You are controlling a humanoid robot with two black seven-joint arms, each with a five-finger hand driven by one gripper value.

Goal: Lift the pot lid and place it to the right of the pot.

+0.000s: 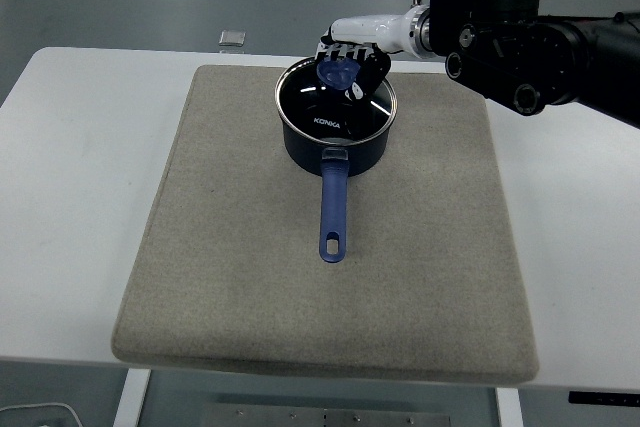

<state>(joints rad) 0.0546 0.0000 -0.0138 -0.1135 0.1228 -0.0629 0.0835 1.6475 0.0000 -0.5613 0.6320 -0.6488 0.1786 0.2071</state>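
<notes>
A dark blue pot (335,142) with a long blue handle (332,215) stands on the grey mat (250,247), handle pointing toward the near edge. Its glass lid (335,107) with a blue knob (336,74) sits on or just above the rim, its far edge looking slightly raised. My right hand (352,59) reaches in from the upper right and its black fingers are curled around the knob. The left arm does not show.
A small grey flat object (232,38) lies beyond the white table's far edge, behind the mat's far left corner. The mat to the right of the pot (450,177) lies bare under my right forearm (520,47).
</notes>
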